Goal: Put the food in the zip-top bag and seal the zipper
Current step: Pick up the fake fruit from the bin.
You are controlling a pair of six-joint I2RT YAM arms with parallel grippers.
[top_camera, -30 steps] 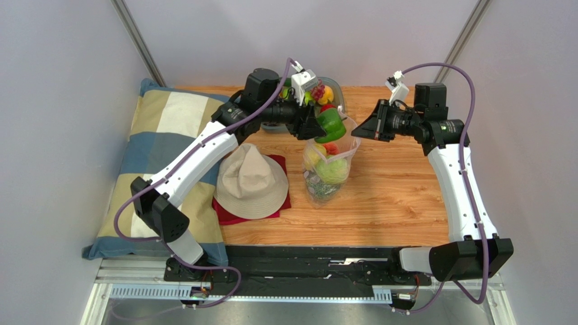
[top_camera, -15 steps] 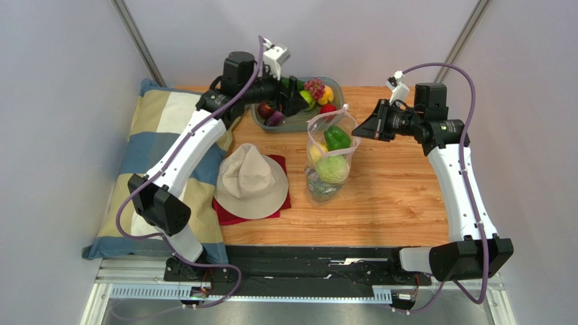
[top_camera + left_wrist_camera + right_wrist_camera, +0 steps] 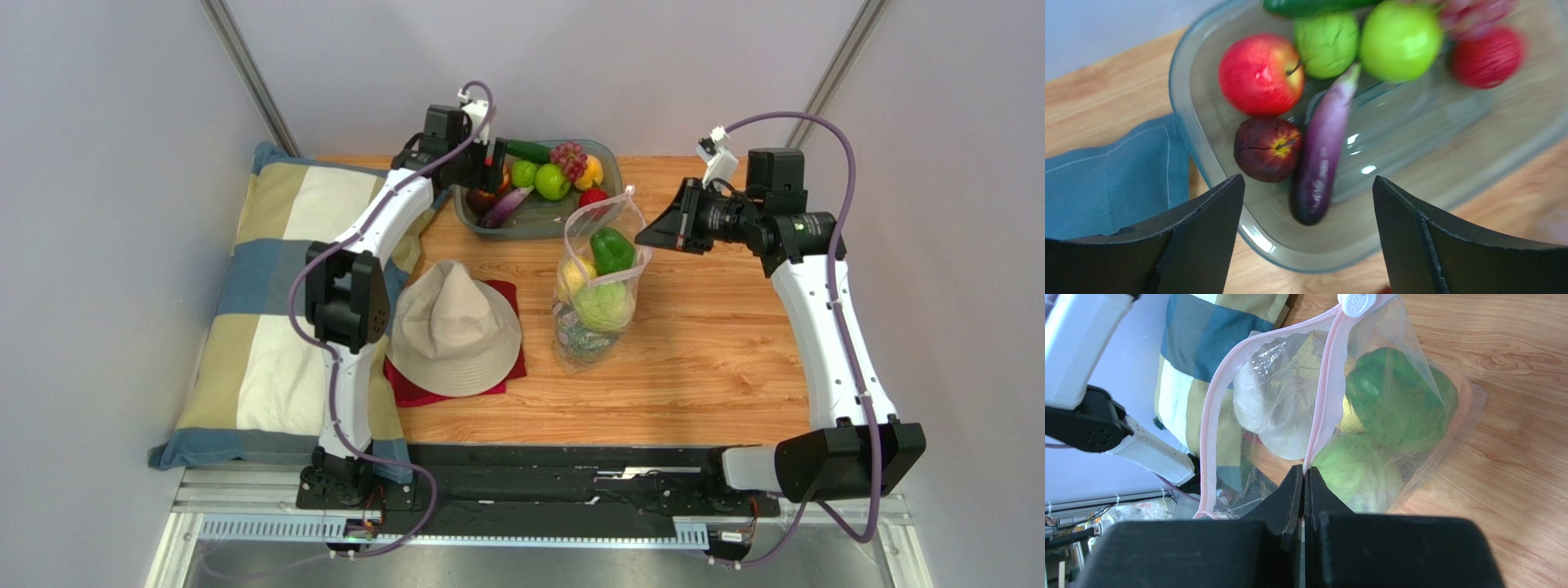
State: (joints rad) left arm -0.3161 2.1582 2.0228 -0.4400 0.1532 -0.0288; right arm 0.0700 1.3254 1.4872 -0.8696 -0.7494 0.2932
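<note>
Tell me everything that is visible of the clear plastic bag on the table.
The bag is clear, crinkly plastic with a pale pink zipper strip along its mouth and a white slider at one end. It stands on the wooden table beside the hat, mouth up and open. Inside lie a green pepper, a pale green round vegetable and a yellow piece. The right gripper, shut, pinches the zipper strip on one side.

Shows matt wood grain on the desk [image 3: 724, 355]. Crinkles as thin, clear, glossy plastic at the zip-top bag [image 3: 1389, 398], with a smooth pink zipper [image 3: 1325, 386]. Gleams smooth and waxy on the food [image 3: 1260, 73] inside a translucent grey plastic bowl [image 3: 1425, 144]. Looks like soft cloth at pillow [image 3: 264, 282] and hat [image 3: 454, 325], matt black plastic on the left pincer [image 3: 1308, 180].
</note>
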